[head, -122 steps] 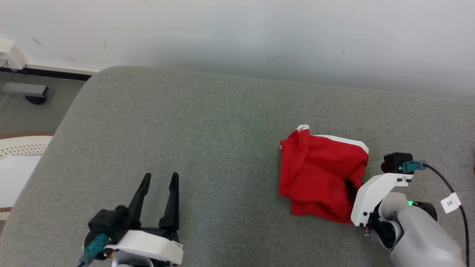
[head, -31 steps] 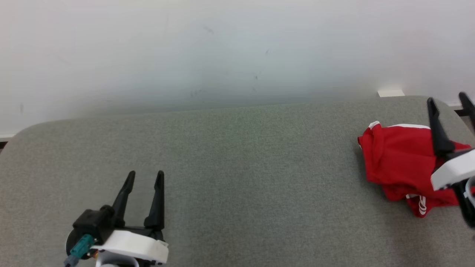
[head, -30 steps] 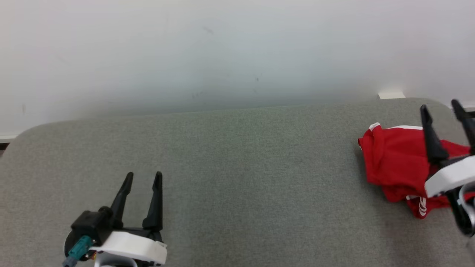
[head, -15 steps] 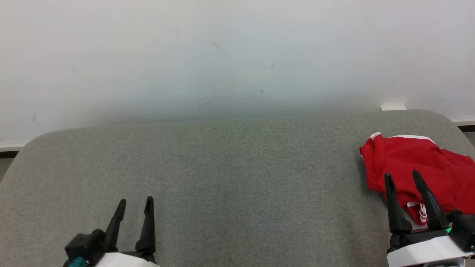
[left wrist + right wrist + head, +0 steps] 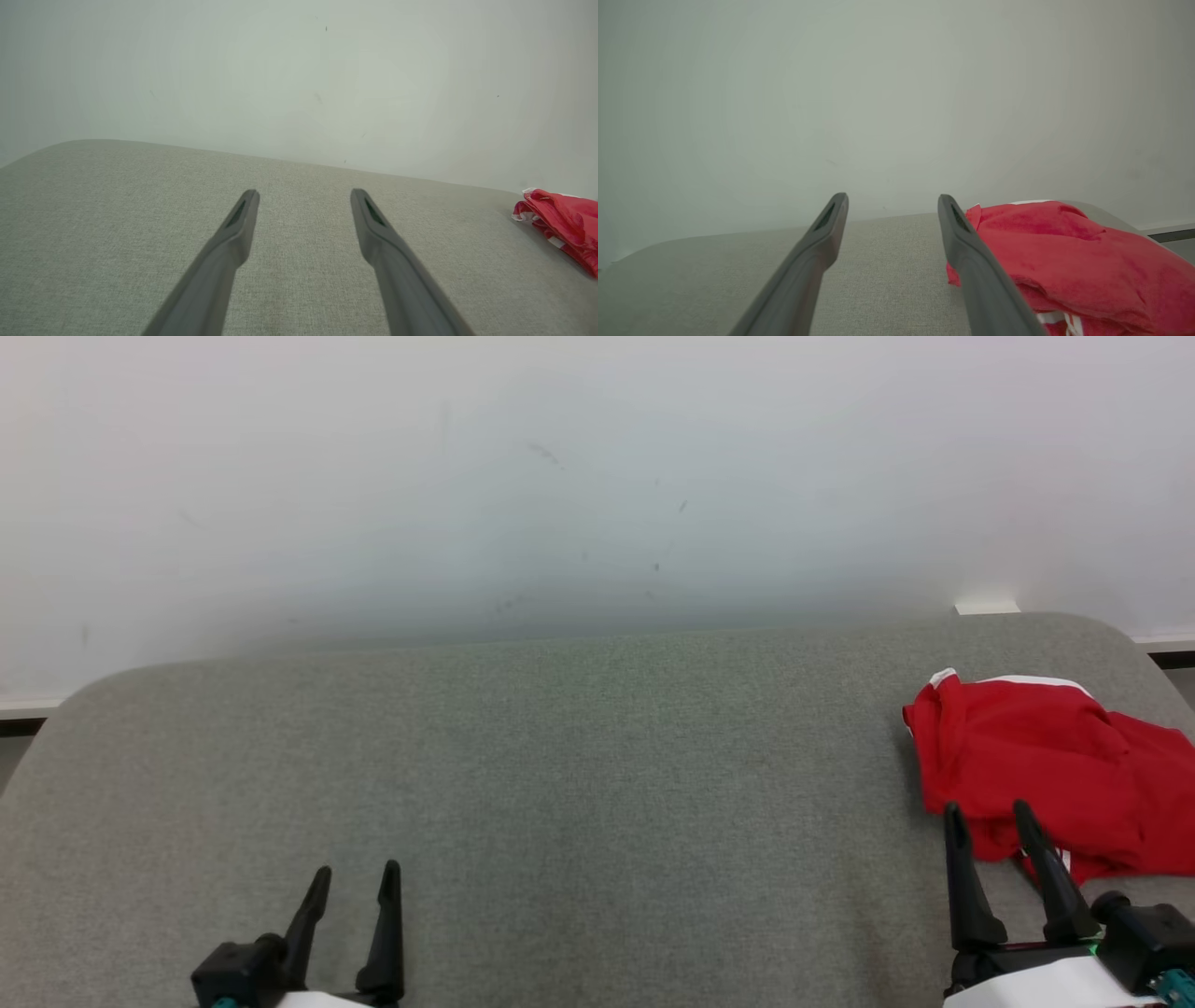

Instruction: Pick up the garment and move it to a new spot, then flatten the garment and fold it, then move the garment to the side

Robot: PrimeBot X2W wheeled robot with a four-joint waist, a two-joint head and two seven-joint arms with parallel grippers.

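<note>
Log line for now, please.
garment: bunched, right end of surface | left gripper: open, empty | right gripper: open, empty, at garment's near edge

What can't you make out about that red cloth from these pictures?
- Its kind: the red garment lies bunched in the head view, and its folds hide its shape.
- Its right end: cut off by the head view's right edge.
- Its white marking: in the right wrist view, cut off by the bottom edge.

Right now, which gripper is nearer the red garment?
Right. The right gripper is open at the near left edge of the red garment; the left gripper is far to its left across the grey cushion.
</note>
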